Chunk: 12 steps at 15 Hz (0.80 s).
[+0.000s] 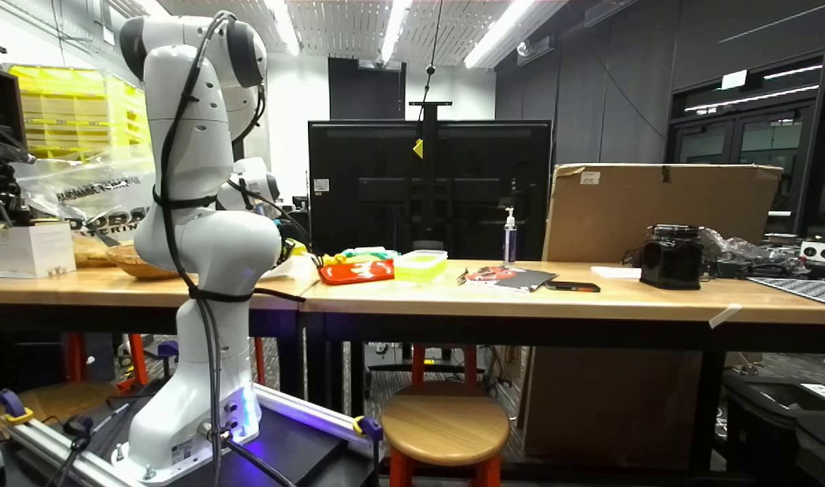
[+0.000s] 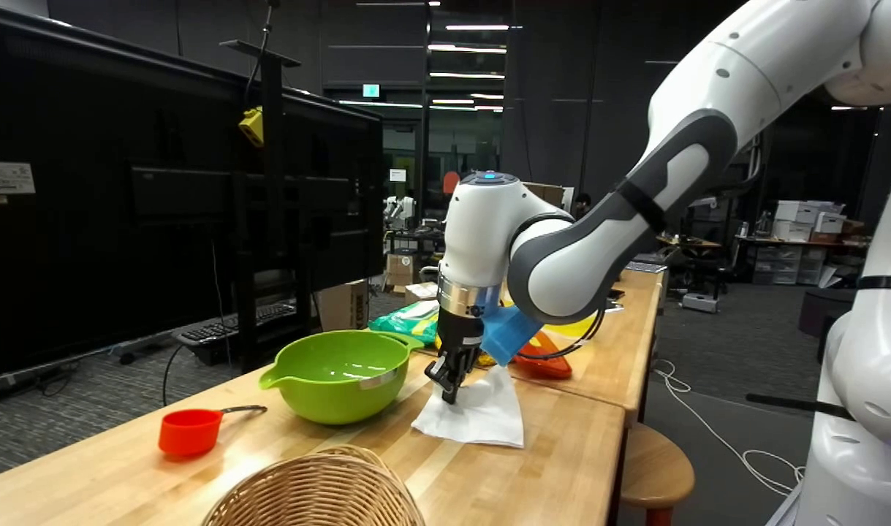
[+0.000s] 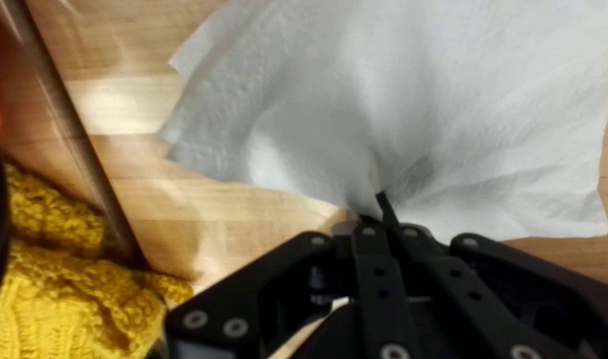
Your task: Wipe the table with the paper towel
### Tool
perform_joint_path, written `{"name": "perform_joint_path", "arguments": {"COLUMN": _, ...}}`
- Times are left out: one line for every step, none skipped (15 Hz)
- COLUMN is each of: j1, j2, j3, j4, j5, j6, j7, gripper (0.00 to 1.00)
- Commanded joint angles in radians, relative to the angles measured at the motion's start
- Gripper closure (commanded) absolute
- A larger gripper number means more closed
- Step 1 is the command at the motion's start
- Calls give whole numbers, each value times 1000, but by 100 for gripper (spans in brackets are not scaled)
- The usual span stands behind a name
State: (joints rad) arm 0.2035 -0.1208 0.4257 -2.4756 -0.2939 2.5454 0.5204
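1. The black, two-fingered pincer (image 3: 379, 217) points down toward the desk, its fingers drawn together and clamped on a pinch of the thin white paper towel (image 2: 482, 420).
2. The paper towel lies on the long, light tan wooden desk (image 2: 562, 467), near the seam between two sections. A crease rises from it to the fingertips; in the wrist view its left edge falls in overlapping folds, while its right part spreads flatter.
3. A white and grey jointed robot arm (image 2: 482, 234) reaches in from the right in an exterior view, with a blue strip (image 2: 509, 334) at its wrist.
4. Just to the left of the paper towel, a glossy lime-green bowl (image 2: 343, 383) with a pouring lip stands upright.
5. Farther left and nearer sits a bright red measuring cup (image 2: 189, 432), its slim dark handle toward the right.
6. A tan woven wicker basket (image 2: 321, 497) is nearest, partly cut off.
7. In the wrist view, mustard-yellow knitted fabric (image 3: 59, 314) lies left of the pincer.
8. In an exterior view, the right-hand section carries, from left to right, a flat orange-red packet (image 1: 356, 272), a yellowish see-through plastic box (image 1: 420, 266), a purplish pump bottle (image 1: 509, 242) and a shiny black jar (image 1: 673, 260).
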Motion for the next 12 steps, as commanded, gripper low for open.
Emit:
{"name": "perform_joint_path", "arguments": {"j1": 2, "j2": 5, "j3": -41, "j4": -62, "j5": 7, "j6": 12, "j7": 25, "gripper": 100}}
{"name": "perform_joint_path", "arguments": {"j1": -1, "j2": -5, "j3": -50, "j4": -76, "j5": 12, "j6": 19, "j7": 32, "gripper": 100}}
{"name": "perform_joint_path", "arguments": {"j1": -3, "j2": -23, "j3": -58, "j4": -92, "j5": 24, "j6": 21, "j7": 47, "gripper": 100}}
{"name": "perform_joint_path", "arguments": {"j1": -9, "j2": -37, "j3": -69, "j4": -112, "j5": 25, "j6": 33, "j7": 62, "gripper": 100}}
{"name": "perform_joint_path", "arguments": {"j1": -11, "j2": -53, "j3": -77, "j4": -131, "j5": 34, "j6": 42, "j7": 76, "gripper": 100}}
{"name": "perform_joint_path", "arguments": {"j1": -13, "j2": -72, "j3": -84, "j4": -150, "j5": 44, "j6": 49, "j7": 91, "gripper": 100}}
{"name": "perform_joint_path", "arguments": {"j1": -21, "j2": -85, "j3": -89, "j4": -171, "j5": 46, "j6": 64, "j7": 105, "gripper": 100}}
{"name": "perform_joint_path", "arguments": {"j1": -27, "j2": -102, "j3": -93, "j4": -190, "j5": 51, "j6": 74, "j7": 121, "gripper": 100}}
{"name": "perform_joint_path", "arguments": {"j1": -33, "j2": -118, "j3": -95, "j4": -208, "j5": 55, "j6": 84, "j7": 137, "gripper": 100}}
{"name": "perform_joint_path", "arguments": {"j1": -43, "j2": -131, "j3": -96, "j4": -229, "j5": 53, "j6": 102, "j7": 151, "gripper": 100}}
{"name": "perform_joint_path", "arguments": {"j1": -46, "j2": -147, "j3": -96, "j4": -245, "j5": 62, "j6": 112, "j7": 161, "gripper": 100}}
{"name": "perform_joint_path", "arguments": {"j1": -50, "j2": -160, "j3": -94, "j4": -258, "j5": 70, "j6": 120, "j7": 168, "gripper": 100}}
